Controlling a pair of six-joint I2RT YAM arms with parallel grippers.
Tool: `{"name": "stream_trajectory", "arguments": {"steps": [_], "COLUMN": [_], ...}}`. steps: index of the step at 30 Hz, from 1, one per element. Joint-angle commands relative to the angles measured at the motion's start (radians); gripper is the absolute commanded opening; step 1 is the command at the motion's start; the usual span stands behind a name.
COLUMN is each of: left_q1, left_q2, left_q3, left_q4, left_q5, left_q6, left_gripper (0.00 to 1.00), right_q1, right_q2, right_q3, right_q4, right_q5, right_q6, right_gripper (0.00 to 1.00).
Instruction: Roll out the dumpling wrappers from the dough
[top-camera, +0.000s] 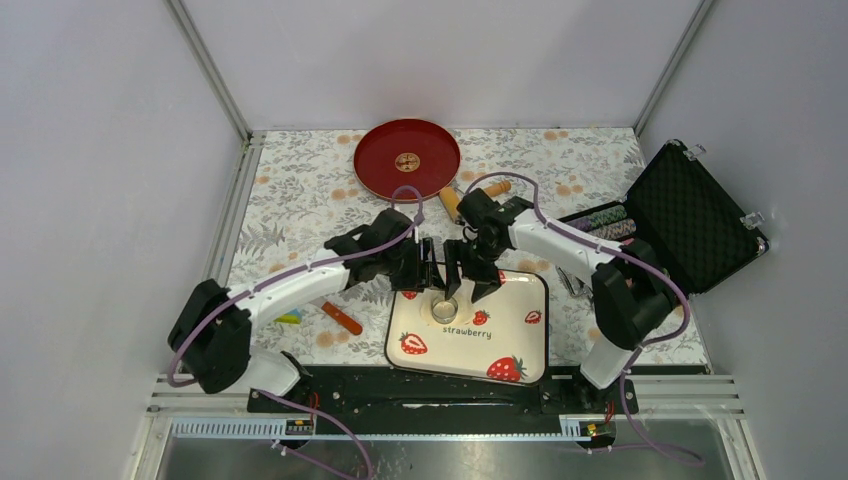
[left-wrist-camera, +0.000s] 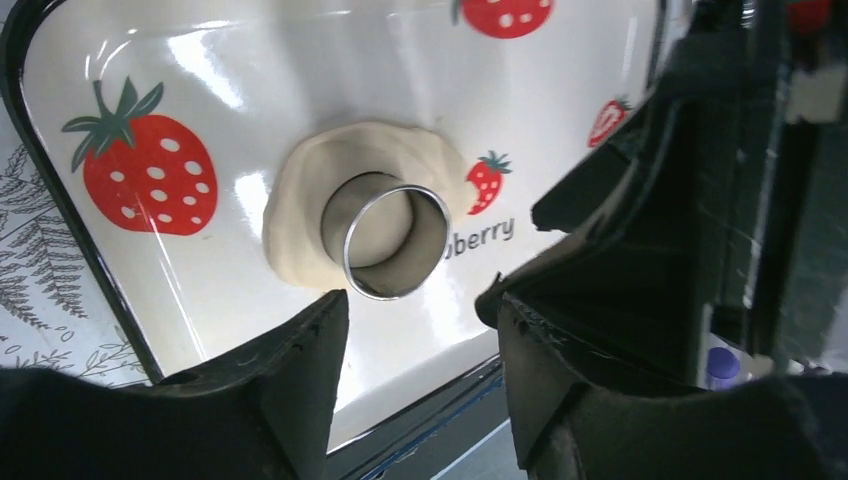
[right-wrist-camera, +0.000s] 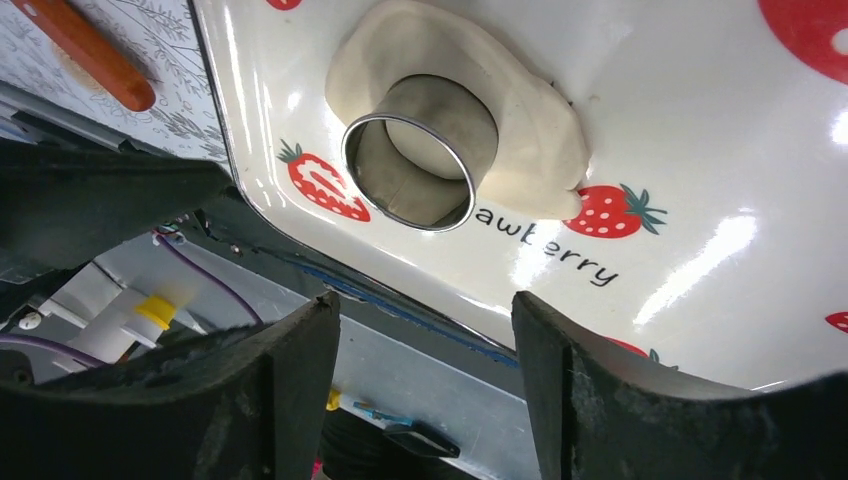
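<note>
A: Steel ring (left-wrist-camera: 343, 222) stands in the dough (left-wrist-camera: 300, 215), toward the tray's (left-wrist-camera: 200, 290) left edge. The wrapper (left-wrist-camera: 385, 225) is the round inside it.
B: Grippers?
A: Left gripper (left-wrist-camera: 412, 300) and right gripper (right-wrist-camera: 422, 300) hover above, jaws spread, holding nothing.
B: Risk?
A: I'd guess sticky dough lifts with the ring and tears the wrapper, or a finger tips the ring.

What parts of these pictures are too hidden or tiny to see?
Dough inside the ring: wrist views, ring's wall hides whether it is cut through.
Rolling pin: top view, right arm covers its middle.
Speck on the plate: top view, too small to name.
</note>
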Motion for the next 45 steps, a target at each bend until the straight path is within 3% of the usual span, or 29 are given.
{"name": "stream_trajectory", "arguments": {"steps": [1, 7, 15, 20, 26, 33, 37, 45], "left_q1": [0.022, 0.152, 0.33, 0.344, 0.344, 0.337, 0.319, 0.296], "left_q2": [-0.107, -0.194, -0.192, -0.172, -0.104, -0.044, -0.003, 0.048], "left_q3": [-0.075, -0.258, -0.351, -0.342, -0.384, -0.44, -0.462, -0.451], "left_q4": [0.141, 0.279, 0.186, 0.085, 0.176, 0.306, 0.38, 0.414], "left_q5": [0.046, 0.174, 0.239, 0.144, 0.206, 0.22, 0.217, 0.215], "left_q6": [-0.047, -0.111, 0.004, 0.098, 0.098, 0.041, 0.01, 0.021], "left_gripper": [0.57, 0.57, 0.56, 0.55, 0.51, 0.37, 0.22, 0.02], "right_q1": [-0.002, -0.059, -0.161, -0.178, -0.179, -0.179, -0.179, -0.179], "right_q2": [-0.082, -0.151, -0.156, -0.123, -0.059, 0.008, 0.04, 0.104], "right_q3": [-0.001, -0.098, -0.302, -0.358, -0.371, -0.35, -0.343, -0.304], "right_q4": [-0.02, 0.025, 0.174, 0.233, 0.299, 0.335, 0.341, 0.314], "right_q5": [0.043, 0.031, -0.096, -0.13, -0.152, -0.158, -0.148, -0.111], "right_q6": [-0.008, 0.002, 0.052, 0.067, 0.1, 0.13, 0.15, 0.162], "right_gripper": [0.71, 0.73, 0.7, 0.69, 0.67, 0.61, 0.54, 0.44]}}
